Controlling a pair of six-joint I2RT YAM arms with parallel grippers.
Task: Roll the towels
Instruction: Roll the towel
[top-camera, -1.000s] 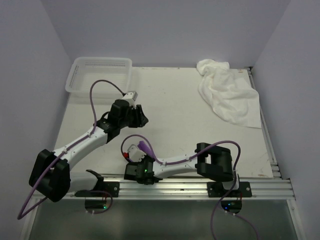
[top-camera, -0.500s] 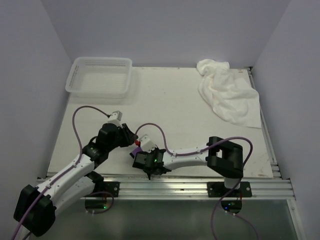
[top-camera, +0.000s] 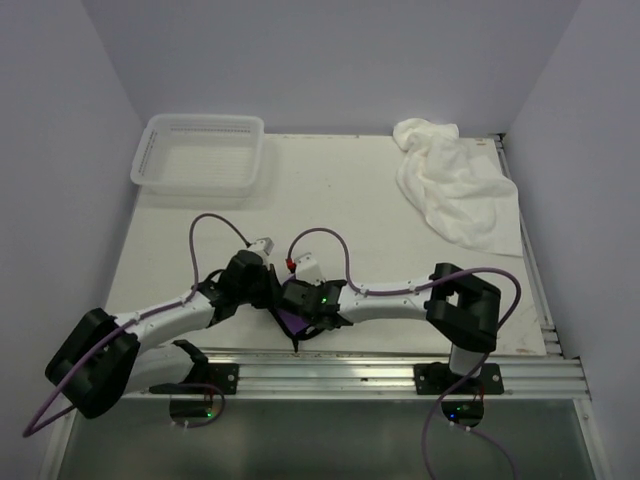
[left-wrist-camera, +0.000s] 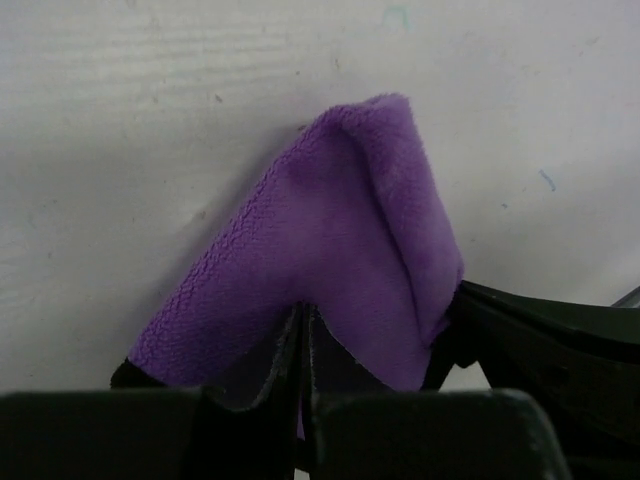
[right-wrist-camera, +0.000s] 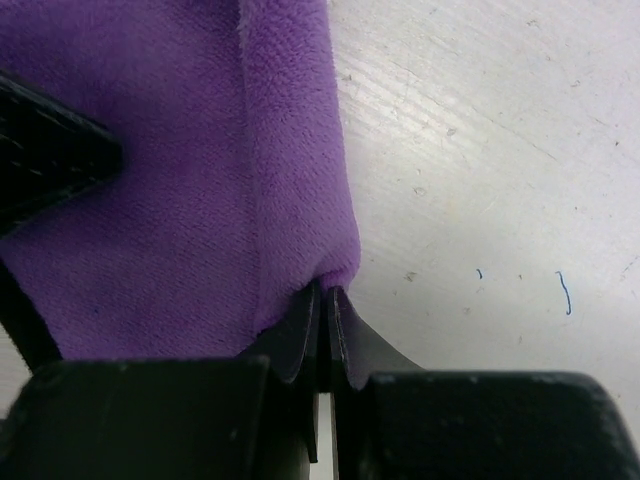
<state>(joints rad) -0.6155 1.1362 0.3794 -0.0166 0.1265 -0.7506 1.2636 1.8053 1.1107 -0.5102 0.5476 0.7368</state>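
Purple towel (top-camera: 293, 318) sits bunched between both arms near the table's (top-camera: 350, 200) front edge. The left gripper (left-wrist-camera: 303, 325) pinches one corner and the right gripper (right-wrist-camera: 325, 300) clamps the opposite edge. The white towel (top-camera: 455, 190) lies far right, nearer the right arm.

The mesh basket (top-camera: 200, 155) is placed at the far left corner of the table (top-camera: 340, 200). The large towel (top-camera: 455, 190) is heaped at the far right corner, well apart from the basket. The small towel (top-camera: 293, 320) is located close to the near edge, left of centre. It is pinched from the left by the left gripper (top-camera: 275, 293) and from the right by the right gripper (top-camera: 298, 305). The two grippers are set just beside each other.
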